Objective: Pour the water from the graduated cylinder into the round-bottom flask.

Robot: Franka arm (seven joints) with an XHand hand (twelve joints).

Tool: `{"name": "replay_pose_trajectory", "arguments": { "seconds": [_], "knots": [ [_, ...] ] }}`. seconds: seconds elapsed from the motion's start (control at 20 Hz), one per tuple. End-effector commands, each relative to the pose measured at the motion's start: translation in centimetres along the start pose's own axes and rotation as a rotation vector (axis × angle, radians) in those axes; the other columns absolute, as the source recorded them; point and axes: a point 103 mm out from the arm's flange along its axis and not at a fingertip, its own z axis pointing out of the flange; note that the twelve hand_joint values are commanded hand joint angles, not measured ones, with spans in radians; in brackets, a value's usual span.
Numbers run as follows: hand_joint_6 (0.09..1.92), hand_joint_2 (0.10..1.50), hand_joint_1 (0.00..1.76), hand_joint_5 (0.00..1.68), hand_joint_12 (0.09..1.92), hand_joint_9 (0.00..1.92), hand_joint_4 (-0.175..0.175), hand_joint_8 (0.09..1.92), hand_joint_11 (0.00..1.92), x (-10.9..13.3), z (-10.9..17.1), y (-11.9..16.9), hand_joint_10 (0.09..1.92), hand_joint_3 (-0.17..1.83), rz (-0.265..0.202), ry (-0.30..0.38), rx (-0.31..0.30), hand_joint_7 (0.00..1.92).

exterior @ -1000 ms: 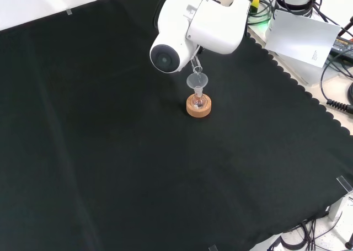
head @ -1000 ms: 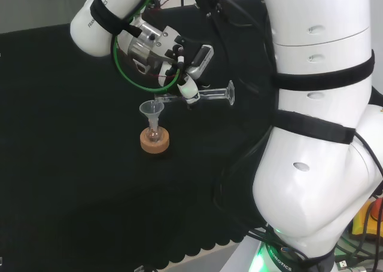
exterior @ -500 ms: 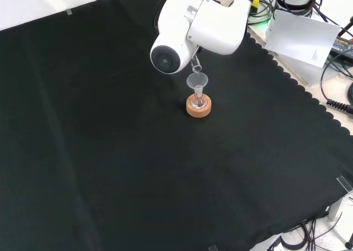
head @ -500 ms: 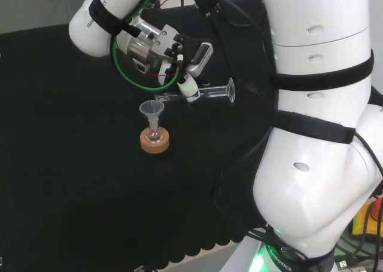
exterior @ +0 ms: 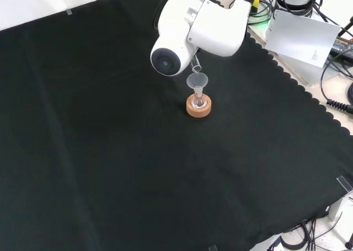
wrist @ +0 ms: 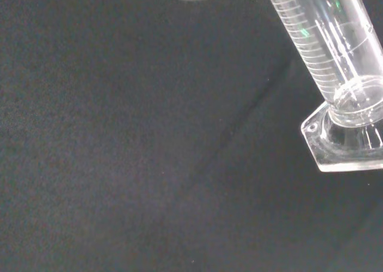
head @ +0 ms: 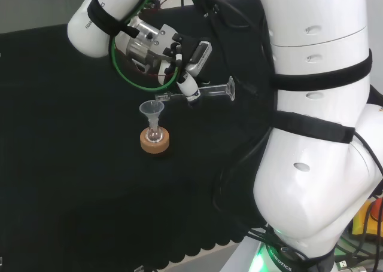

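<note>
The arm (head: 317, 134) has lifted slightly since a second ago. Its hand (head: 179, 60) has fingers curled round the graduated cylinder (head: 203, 93), which lies nearly level above the cloth (exterior: 110, 151), its mouth over the funnel (head: 152, 109). The funnel sits in the round-bottom flask (head: 154, 134) on its cork ring (head: 154, 143), both unmoved.
</note>
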Motion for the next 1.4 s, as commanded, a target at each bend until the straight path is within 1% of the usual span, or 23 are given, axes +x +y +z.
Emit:
{"name": "replay_pose_trajectory", "arguments": {
  "seconds": [0.05, 0.2, 0.55, 1.05, 1.1, 1.15, 1.4],
  "knots": [
    [1.07, 1.14, 1.25, 0.92, 0.78, 1.42, -0.175, 1.07, 1.21, -0.1, -0.1, -0.1, 0.09, 0.00, 0.004, -0.016, 0.012, 0.96],
    [1.07, 1.13, 1.25, 0.92, 0.78, 1.42, -0.175, 1.07, 1.21, -0.2, -0.1, -0.1, 0.09, 0.00, 0.009, -0.022, 0.020, 0.96],
    [1.07, 1.13, 1.25, 0.93, 0.78, 1.43, -0.175, 1.06, 1.21, -0.3, -0.2, -0.5, 0.09, 0.00, 0.026, -0.046, 0.012, 0.96],
    [1.07, 1.13, 1.25, 0.93, 0.78, 1.43, -0.175, 1.06, 1.22, -0.5, -0.3, -0.4, 0.09, 0.00, 0.042, -0.056, 0.034, 0.96],
    [1.07, 1.13, 1.25, 0.93, 0.78, 1.43, -0.175, 1.06, 1.22, 0.4, -1.1, 0.0, 0.09, 0.00, 0.048, -0.066, 0.051, 0.97],
    [1.07, 1.13, 1.25, 0.93, 0.78, 1.43, -0.175, 1.06, 1.22, 0.7, -1.4, 0.1, 0.09, 0.00, 0.047, -0.064, 0.050, 0.97],
    [1.06, 1.13, 1.25, 0.93, 0.78, 1.43, -0.175, 1.06, 1.22, 1.0, -1.7, 0.2, 0.09, 0.00, 0.044, -0.056, 0.037, 0.97]
  ]
}}
